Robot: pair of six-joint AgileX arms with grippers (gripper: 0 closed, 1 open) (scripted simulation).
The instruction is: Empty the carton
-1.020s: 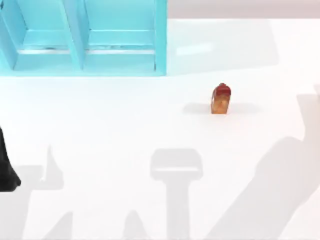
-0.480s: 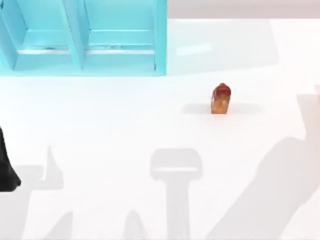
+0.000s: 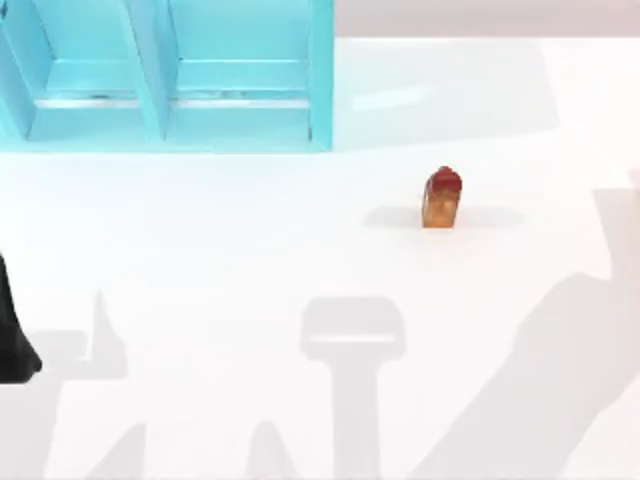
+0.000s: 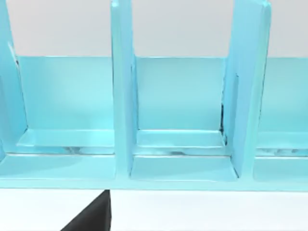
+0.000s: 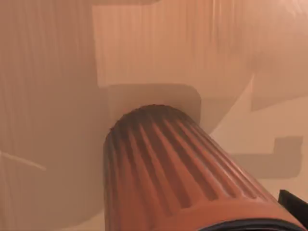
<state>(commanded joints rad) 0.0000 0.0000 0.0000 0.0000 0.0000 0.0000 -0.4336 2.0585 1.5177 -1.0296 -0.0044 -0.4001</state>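
Hands first: the left arm (image 3: 14, 335) shows as a dark shape at the bench's nine-o'clock edge in the top view, parked, and whether its hand is apart or together cannot be told. Its wrist camera faces the turquoise rack (image 4: 183, 120), whose upright dividers split it into open bays, with a black part of the arm low in that picture. The right wrist view looks along a ribbed pinkish-brown cup (image 5: 183, 178) with a dark rim, seen very close to the camera; whether the right hand is clamped on it or apart cannot be told. Farther out, the carton (image 3: 442, 198) stands upright on the white bench (image 3: 220, 250), orange-amber with a red peaked top, toward two o'clock from the bench's middle. It stands well apart from the left arm. At eleven o'clock the turquoise rack (image 3: 170, 80) rests along the far edge of the bench, apart from the carton.
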